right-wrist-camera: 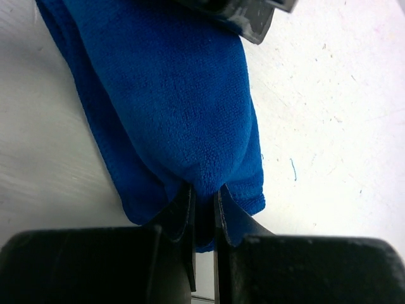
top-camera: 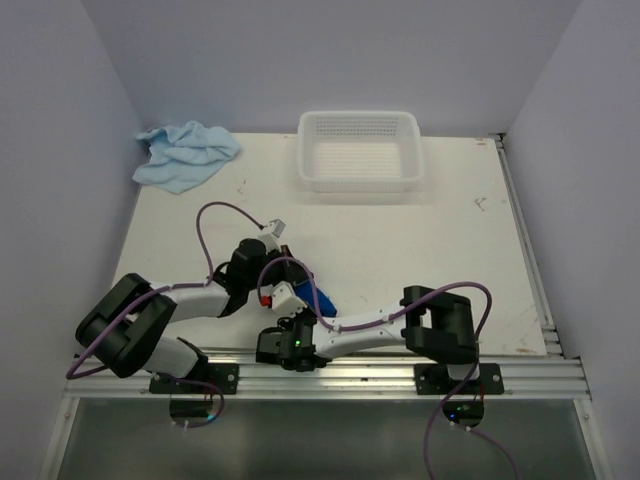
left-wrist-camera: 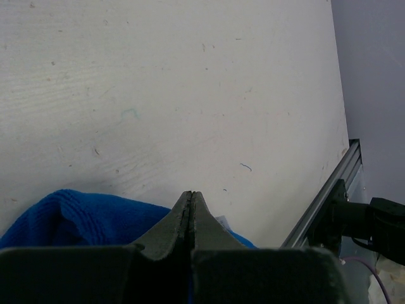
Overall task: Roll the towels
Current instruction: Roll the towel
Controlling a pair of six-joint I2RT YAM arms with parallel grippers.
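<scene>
As my right end effector [right-wrist-camera: 204, 193] pinches only the end of the dark royal blue terry-cloth towel [right-wrist-camera: 177, 95], I fear the cloth slips out; my left end effector [left-wrist-camera: 192, 196] is closed.

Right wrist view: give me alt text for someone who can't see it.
The right gripper pinches the near end of a folded dark blue towel that stretches away across a scuffed white table. Part of the left gripper shows at the top edge, over the towel's far end.
</scene>
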